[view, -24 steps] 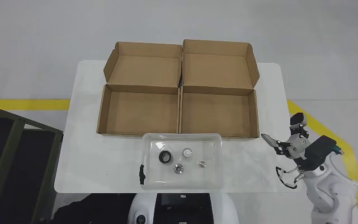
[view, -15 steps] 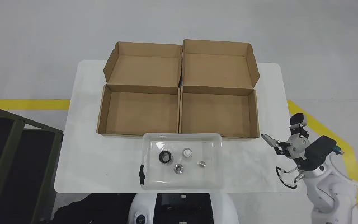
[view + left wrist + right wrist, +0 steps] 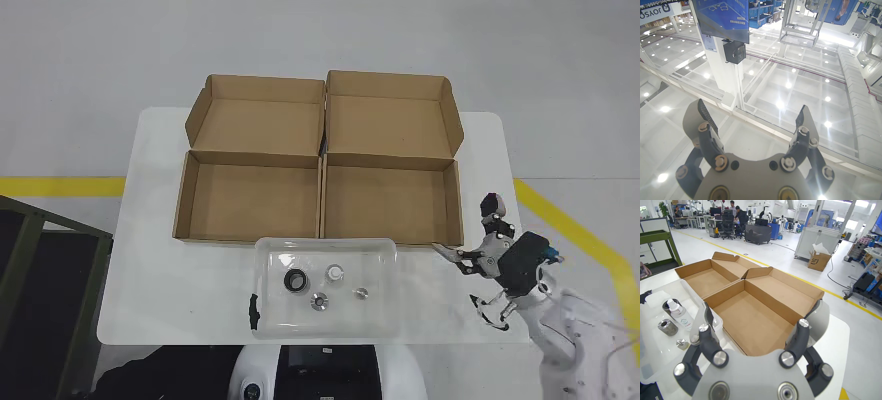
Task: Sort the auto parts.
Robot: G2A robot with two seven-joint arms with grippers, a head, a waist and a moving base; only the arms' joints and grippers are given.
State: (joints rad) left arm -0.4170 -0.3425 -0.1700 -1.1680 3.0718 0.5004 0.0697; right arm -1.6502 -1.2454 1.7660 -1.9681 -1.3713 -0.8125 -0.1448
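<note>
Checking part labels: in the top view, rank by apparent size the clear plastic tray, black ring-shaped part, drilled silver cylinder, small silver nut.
1. Clear plastic tray.
2. Black ring-shaped part and drilled silver cylinder, too alike to rank.
3. Small silver nut.

The left gripper point(image 3: 751, 106) sits at the near edge of the frame. Its two toothed fingers point(image 3: 706, 115) are spread wide apart with nothing between them, pointing at a white gridded ceiling point(image 3: 810, 91) dotted with round lights point(image 3: 780, 104). Past the fingers, a white column point(image 3: 721, 79) carries a black box point(image 3: 734, 52) and a dark screen point(image 3: 721, 17). An open metal rack point(image 3: 800, 20) is at the far edge.
</note>
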